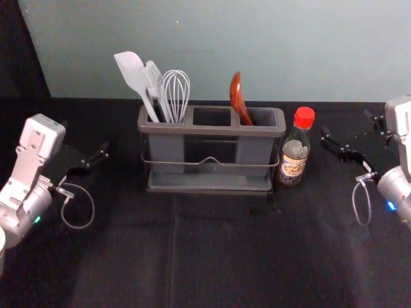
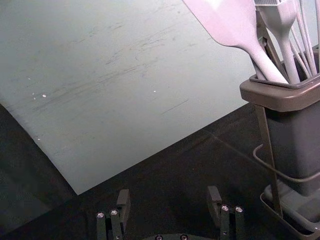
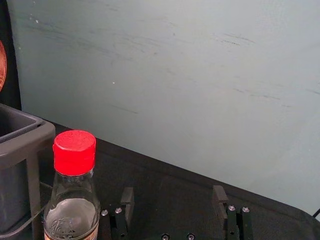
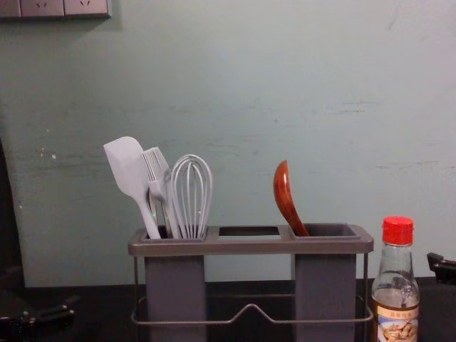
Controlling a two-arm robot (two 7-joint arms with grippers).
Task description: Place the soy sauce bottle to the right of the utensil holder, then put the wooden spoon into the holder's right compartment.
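The utensil holder (image 1: 212, 182) stands upright, with the wooden spoon (image 1: 237, 99) leaning in its right compartment, bowl end up. Just right of the holder the soy sauce bottle (image 1: 295, 151) stands upright with its red cap on. My right gripper (image 1: 347, 124) is to the right of the bottle, clear of it; in its wrist view the right gripper (image 3: 173, 199) is open and holds nothing, beside the bottle (image 3: 72, 200). Left of the holder is my left gripper (image 1: 85, 137). The left gripper (image 2: 169, 200) also has its fingers apart and empty in the left wrist view.
A spatula (image 1: 133, 74), a brush (image 1: 154, 80) and a whisk (image 1: 175, 93) fill the holder's left compartment. A pale wall (image 1: 212, 38) rises behind the black-covered table (image 1: 212, 256). The holder's middle compartment (image 1: 212, 117) holds no utensil.
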